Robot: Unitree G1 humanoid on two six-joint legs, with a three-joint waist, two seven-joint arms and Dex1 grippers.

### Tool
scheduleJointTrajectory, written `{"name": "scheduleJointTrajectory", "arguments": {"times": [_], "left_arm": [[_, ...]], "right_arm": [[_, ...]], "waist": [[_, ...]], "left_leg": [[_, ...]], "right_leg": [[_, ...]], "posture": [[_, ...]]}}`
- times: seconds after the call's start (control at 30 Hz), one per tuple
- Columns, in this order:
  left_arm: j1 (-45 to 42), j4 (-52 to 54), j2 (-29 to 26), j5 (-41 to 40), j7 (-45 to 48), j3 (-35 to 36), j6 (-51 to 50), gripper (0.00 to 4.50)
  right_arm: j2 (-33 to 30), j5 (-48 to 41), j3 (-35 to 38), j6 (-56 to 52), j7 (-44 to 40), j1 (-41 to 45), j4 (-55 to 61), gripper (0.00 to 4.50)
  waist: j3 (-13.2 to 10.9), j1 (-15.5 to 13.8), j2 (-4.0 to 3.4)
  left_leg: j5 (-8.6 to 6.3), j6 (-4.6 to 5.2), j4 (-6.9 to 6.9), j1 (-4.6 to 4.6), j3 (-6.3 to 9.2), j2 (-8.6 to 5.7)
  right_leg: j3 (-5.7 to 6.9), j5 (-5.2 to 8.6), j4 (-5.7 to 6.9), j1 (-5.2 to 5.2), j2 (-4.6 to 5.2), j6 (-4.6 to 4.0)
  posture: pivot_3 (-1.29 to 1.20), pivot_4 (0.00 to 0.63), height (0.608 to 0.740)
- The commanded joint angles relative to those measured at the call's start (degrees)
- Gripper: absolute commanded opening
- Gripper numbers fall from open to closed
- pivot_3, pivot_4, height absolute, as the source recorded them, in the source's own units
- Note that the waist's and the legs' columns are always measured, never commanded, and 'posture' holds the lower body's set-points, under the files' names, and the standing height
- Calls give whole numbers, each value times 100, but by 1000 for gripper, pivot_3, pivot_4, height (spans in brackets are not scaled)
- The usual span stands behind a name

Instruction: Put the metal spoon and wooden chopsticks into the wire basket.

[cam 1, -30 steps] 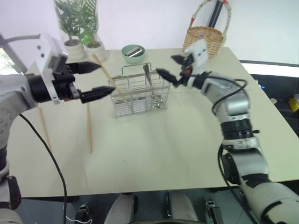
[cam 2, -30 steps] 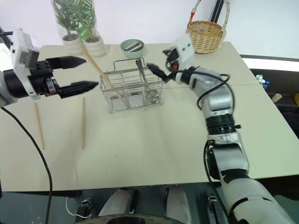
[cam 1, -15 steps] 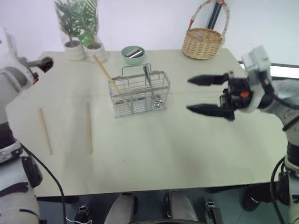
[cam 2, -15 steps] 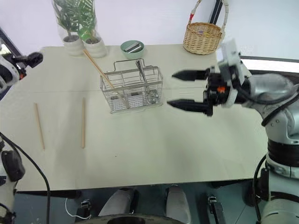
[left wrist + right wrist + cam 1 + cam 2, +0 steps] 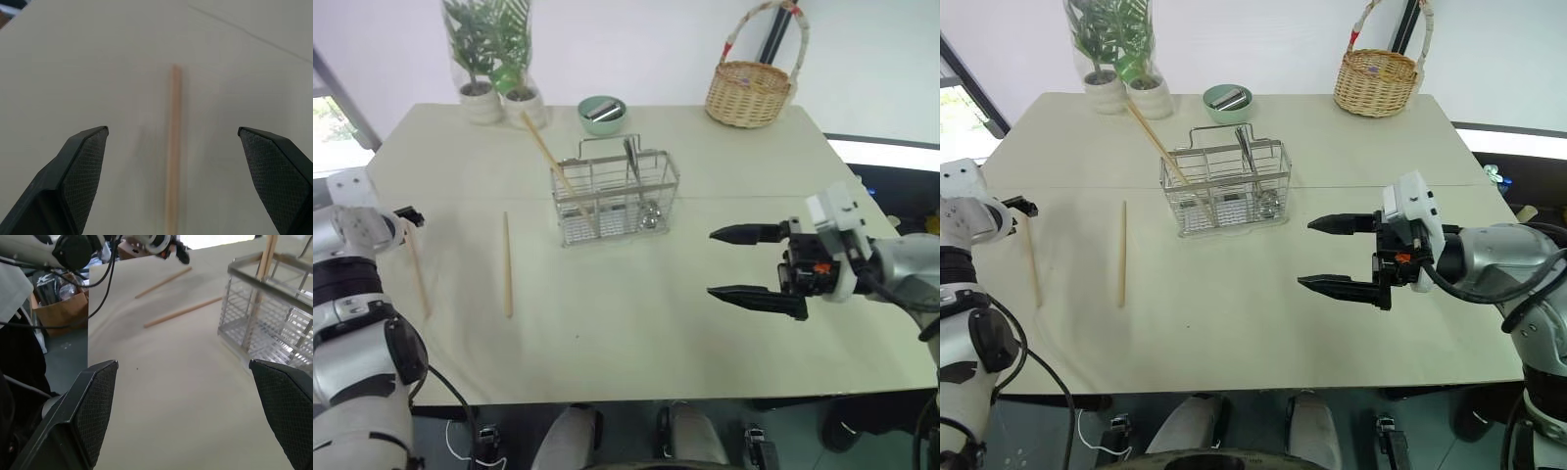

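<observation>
- My left gripper is spread wide over a wooden chopstick on the table
- Right gripper released, empty, beside the wire basket, which holds the metal spoon

The right hand sits at the right of the head views, a little below centre — its two black fingers point toward the frame's left, spread wide, one above the other with nothing between them. The grey right forearm runs off the right edge. The left hand shows at the far left edge, on a bent white-and-grey arm; in its wrist view the fingers stand wide apart — empty.
</observation>
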State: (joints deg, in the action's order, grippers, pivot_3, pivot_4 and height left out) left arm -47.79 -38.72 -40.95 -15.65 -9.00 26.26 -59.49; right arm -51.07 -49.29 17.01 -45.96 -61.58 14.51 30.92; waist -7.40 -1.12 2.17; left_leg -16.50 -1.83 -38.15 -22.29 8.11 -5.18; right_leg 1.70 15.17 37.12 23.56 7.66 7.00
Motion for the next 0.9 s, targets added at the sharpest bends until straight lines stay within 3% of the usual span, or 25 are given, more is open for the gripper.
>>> {"name": "scheduleJointTrajectory", "arguments": {"times": [0.03,0.33,0.43,0.67,0.9], "left_arm": [[-276,-626,-32,50,-32,171,432,4500],[-641,-2194,40,173,665,-167,1209,4500],[-753,-2346,22,206,766,-197,1295,3661],[-939,-2494,-57,252,799,-230,1295,164],[-1115,-2151,-44,255,889,-276,1425,32]], "right_arm": [[-60,-336,283,-51,201,-57,220,4435],[-74,-637,363,-79,572,-88,266,4435],[-71,-698,356,-74,641,-83,260,4500],[-32,-734,313,-19,742,-74,224,4500],[16,-619,209,110,764,-51,115,4500]], "waist": [[4,-8,7],[21,-142,-13],[22,-142,-14],[23,-141,-13],[24,-120,-9]], "left_leg": [[0,0,-1,0,0,0],[0,0,-2,1,-3,0],[0,0,-2,1,-2,0],[1,1,-4,0,-2,-1],[0,2,-3,-5,-2,-1]], "right_leg": [[0,0,0,0,0,0],[2,0,4,-2,3,0],[3,0,4,-4,4,0],[4,0,3,-4,4,1],[5,0,1,1,3,1]], "posture": [[0,150,650],[0,150,650],[0,150,650],[0,150,650],[0,150,650]]}}
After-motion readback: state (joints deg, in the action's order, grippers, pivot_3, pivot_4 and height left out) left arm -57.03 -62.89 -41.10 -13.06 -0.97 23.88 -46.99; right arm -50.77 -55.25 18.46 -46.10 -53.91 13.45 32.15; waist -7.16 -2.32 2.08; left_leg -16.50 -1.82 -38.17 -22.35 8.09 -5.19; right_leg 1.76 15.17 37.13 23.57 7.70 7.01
